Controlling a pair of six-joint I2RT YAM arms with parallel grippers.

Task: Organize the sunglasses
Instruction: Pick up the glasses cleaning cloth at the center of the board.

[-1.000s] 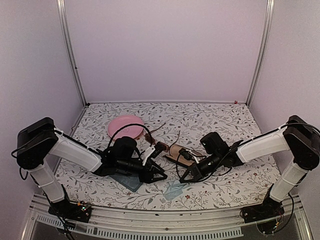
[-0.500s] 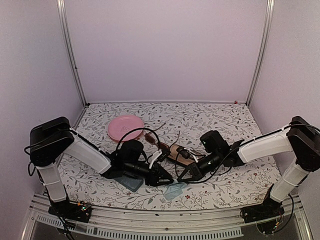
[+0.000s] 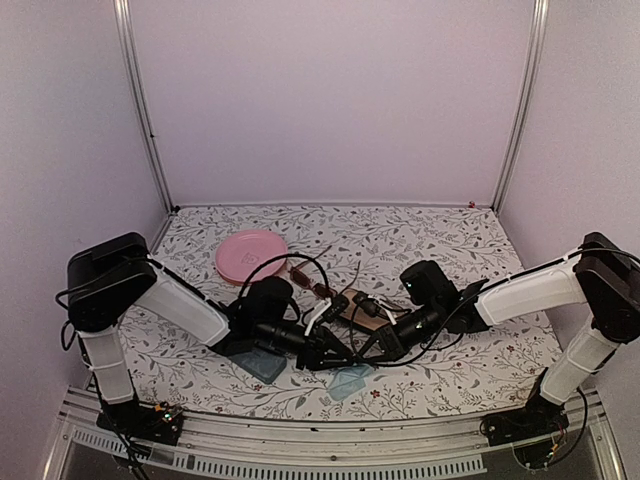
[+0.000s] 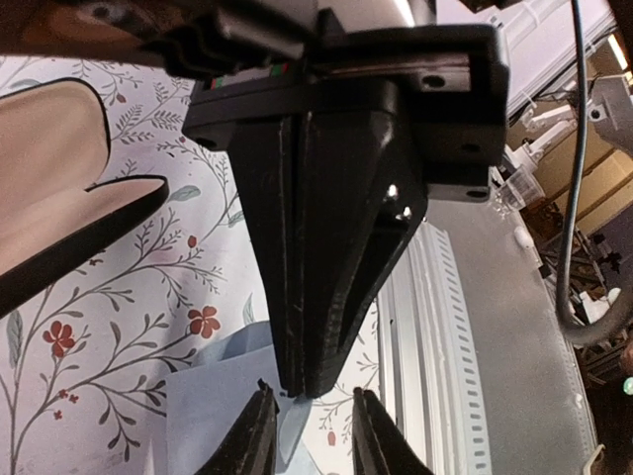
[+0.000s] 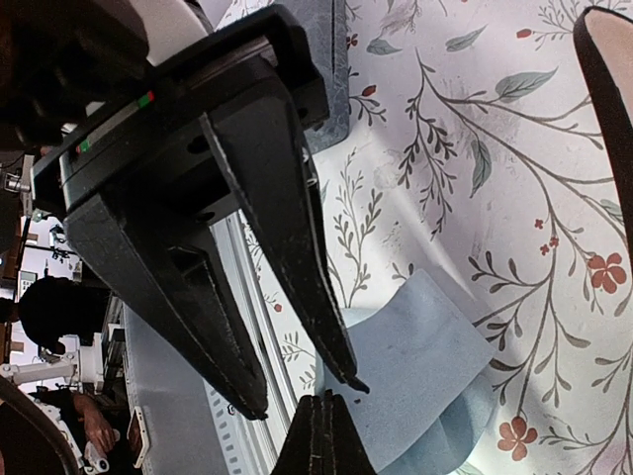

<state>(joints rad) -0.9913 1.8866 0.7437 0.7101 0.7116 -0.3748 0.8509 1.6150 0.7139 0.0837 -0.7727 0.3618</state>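
Top external: arms low, tips apparently meeting; left claw (image 4: 307,435) parted, right claw (image 5: 318,435) clenched

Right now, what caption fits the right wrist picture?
Shut right tool faces the open left tool over a pale blue cloth.

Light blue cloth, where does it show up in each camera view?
Top external: the light blue cloth lies bottom centre, near the table's front edge.
Left wrist: cloth at the bottom, left of centre.
Right wrist: cloth lower right of centre.
Shared landmark: the floral table cover under it.
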